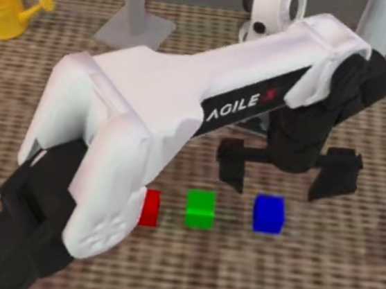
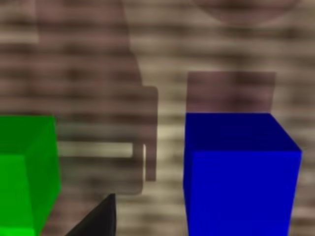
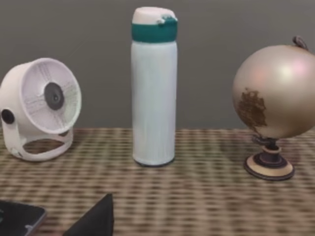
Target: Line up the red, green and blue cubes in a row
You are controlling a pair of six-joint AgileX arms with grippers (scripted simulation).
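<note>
White and bulky, the left arm (image 1: 148,111) fills most of the top view, reaching from the lower left across the woven table (image 1: 344,287). Its black left gripper (image 1: 276,178) hangs above the cubes with its fingers spread wide apart, holding nothing, poised just behind the blue cube.

Three cubes sit in a row near the table's front edge. The red cube (image 1: 150,208) is on the left, half hidden under the arm. The green cube (image 1: 199,209) sits just beside it. The blue cube (image 1: 268,214) stands a little further right, with a wider gap.

Each cube looks rigid, light and smooth-sided, so a squeeze across two opposite flat faces should hold it; the glossy faces might slip under an off-centre grip.

The right gripper cannot be judged; its wrist camera faces a fan (image 3: 42,115), a bottle (image 3: 153,86) and a globe (image 3: 278,93).
</note>
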